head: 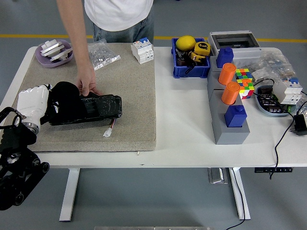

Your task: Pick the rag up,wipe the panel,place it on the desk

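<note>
A person's hand (87,85) rests on the far edge of the black panel (98,107), on the mat (129,96) near a purple dish (53,53). The robot's left hand (33,103) presses the black rag (64,101) it grips onto the panel's left end.

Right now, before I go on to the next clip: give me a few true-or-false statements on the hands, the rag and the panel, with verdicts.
1. The left hand presses the black rag onto the left end of the black panel. True.
2. The panel lies on the bare white table. False: it lies on the beige mat.
3. A person's hand rests on the panel's far edge. True.
4. The robot's right hand grips the panel's right end. False: no right hand is in view.
5. The rag covers the whole panel. False: most of the panel, to the rag's right, is uncovered.
</note>
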Robot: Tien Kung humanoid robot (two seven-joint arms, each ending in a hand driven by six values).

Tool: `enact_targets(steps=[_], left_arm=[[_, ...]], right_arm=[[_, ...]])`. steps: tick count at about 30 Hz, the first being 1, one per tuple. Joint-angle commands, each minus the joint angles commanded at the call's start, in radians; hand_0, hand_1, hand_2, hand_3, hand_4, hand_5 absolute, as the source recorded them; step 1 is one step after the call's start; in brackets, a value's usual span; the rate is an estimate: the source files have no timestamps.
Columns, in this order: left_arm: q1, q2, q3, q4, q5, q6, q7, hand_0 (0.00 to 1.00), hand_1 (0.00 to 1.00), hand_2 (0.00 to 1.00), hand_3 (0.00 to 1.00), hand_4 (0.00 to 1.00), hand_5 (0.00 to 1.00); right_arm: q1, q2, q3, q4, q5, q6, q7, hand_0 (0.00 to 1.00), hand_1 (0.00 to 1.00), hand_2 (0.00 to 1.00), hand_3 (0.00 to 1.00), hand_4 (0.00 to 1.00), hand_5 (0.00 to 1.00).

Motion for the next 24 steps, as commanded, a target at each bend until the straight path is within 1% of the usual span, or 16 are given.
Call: enact_targets(steps=[6,10,13,16,20,24], left_arm=[[0.005,-0.003,0.008,0.003,0.0,0.0,0.003,0.289,0.419,0.574,0.53,0.146,0.002],[-0.001,-0.012,0.039,-0.01,0.0,-0.003,0.005,0.289,0.419,0.574,0.53,0.146,0.002],[-0.017,-0.024,0.077,-0.023,0.0,-0.005,0.007,0.288,0.419,0.574,0.531,0.151,0.002],[-0.038,-0.043,0.112,-0.036,0.0,-0.009,0.012,0.288,0.419,0.574,0.531,0.151,0.002],[-0.067,-0.071,0.15,-0.043,0.0,-0.013,0.017,0.288,0.421,0.573,0.534,0.161,0.002],[-0.089,-0.09,0.191,-0.045,-0.008,-0.017,0.02,0.288,0.422,0.572,0.535,0.169,0.002]], right_arm=[[-0.002,-0.001,-0.005,0.0,0.004,0.001,-0.001,0.747,0.28,0.642,0.619,0.998,0.574],[-0.002,-0.001,-0.01,0.0,0.006,0.001,-0.001,0.747,0.28,0.642,0.619,0.998,0.574],[-0.001,-0.001,-0.013,0.0,0.007,0.0,-0.001,0.748,0.28,0.642,0.62,0.998,0.574],[0.0,-0.002,-0.014,0.0,0.006,0.0,-0.001,0.748,0.28,0.642,0.62,0.998,0.574],[0.0,-0.003,-0.016,0.001,0.006,-0.001,0.0,0.747,0.28,0.642,0.62,0.998,0.574],[0.001,-0.004,-0.014,0.002,0.004,-0.001,0.0,0.747,0.28,0.642,0.619,0.998,0.574]])
